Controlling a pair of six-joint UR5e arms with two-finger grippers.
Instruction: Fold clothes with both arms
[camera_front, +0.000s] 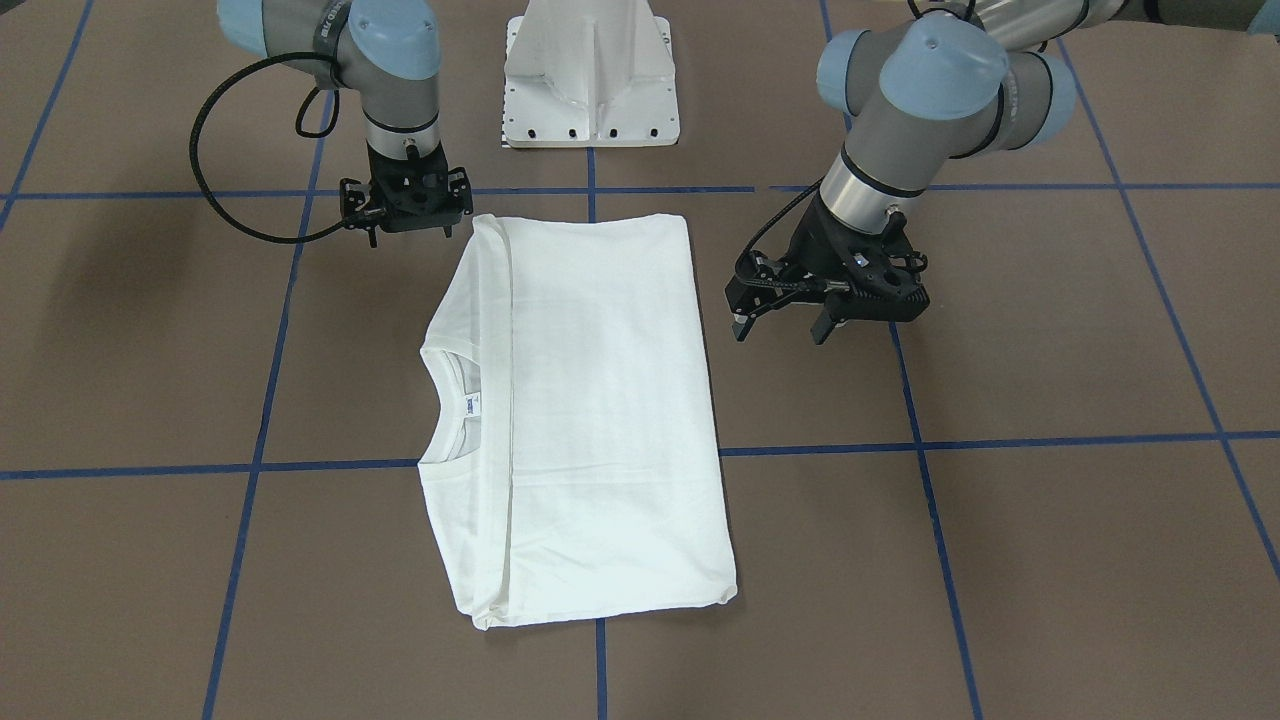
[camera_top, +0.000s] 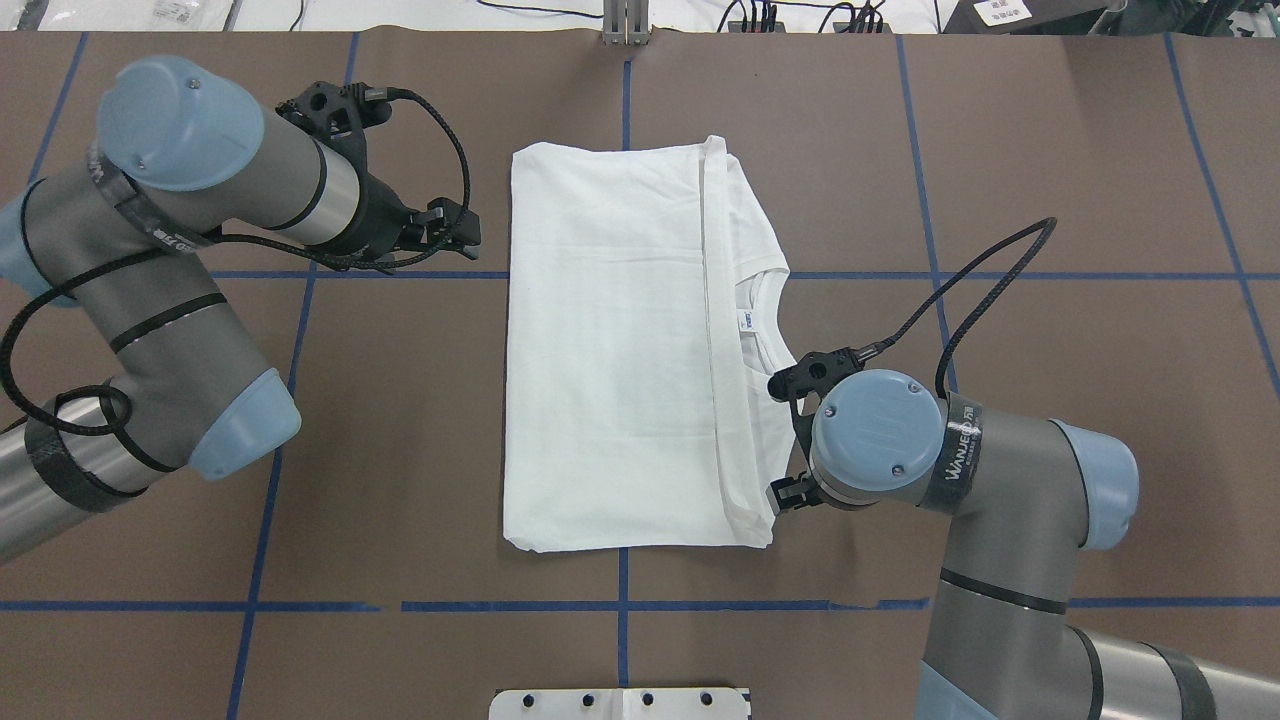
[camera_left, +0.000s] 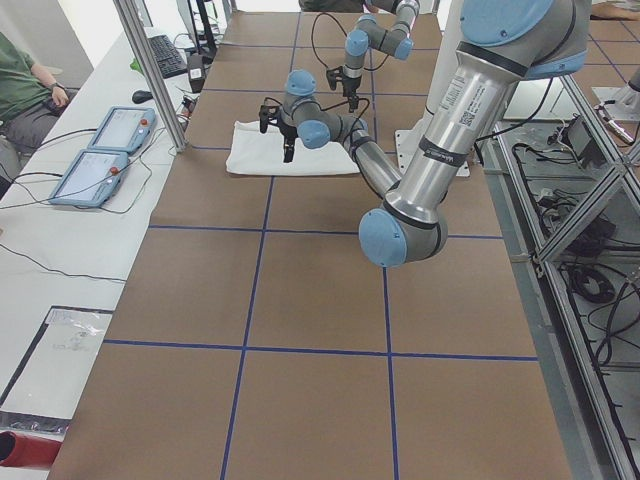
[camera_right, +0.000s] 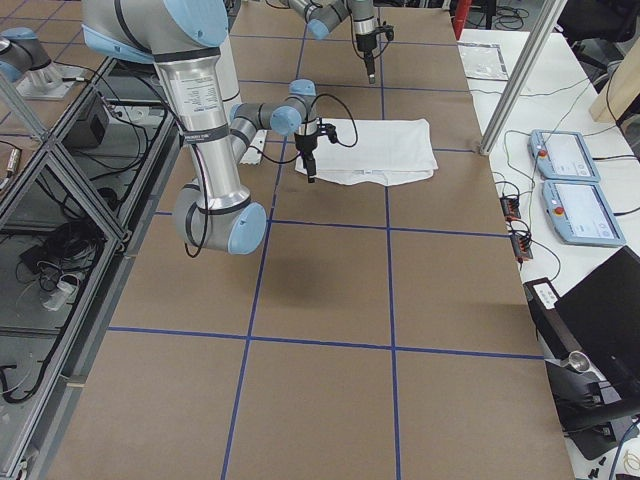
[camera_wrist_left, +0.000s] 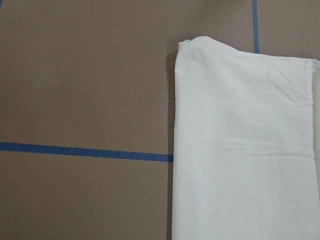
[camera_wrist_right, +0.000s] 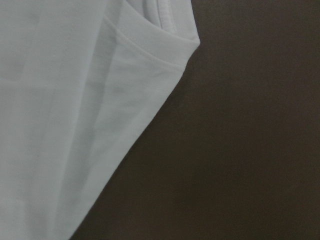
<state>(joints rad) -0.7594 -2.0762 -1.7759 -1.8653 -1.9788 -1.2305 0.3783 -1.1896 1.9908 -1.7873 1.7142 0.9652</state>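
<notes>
I flank the folded white cotton T-shirt (camera_front: 600, 400) on the brown taped bench (camera_front: 1000, 550): left hand (camera_front: 780, 335) wide, empty; right hand (camera_front: 410, 232) apparently wide too, staged for the next fold.

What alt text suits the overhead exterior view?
A folded white T-shirt, collar to the right, lies on a brown table. The left gripper hovers near its far left corner, the right gripper at its near right corner.

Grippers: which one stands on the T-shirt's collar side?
The right gripper, by the collar of the T-shirt; the left gripper is by the plain opposite edge.
</notes>
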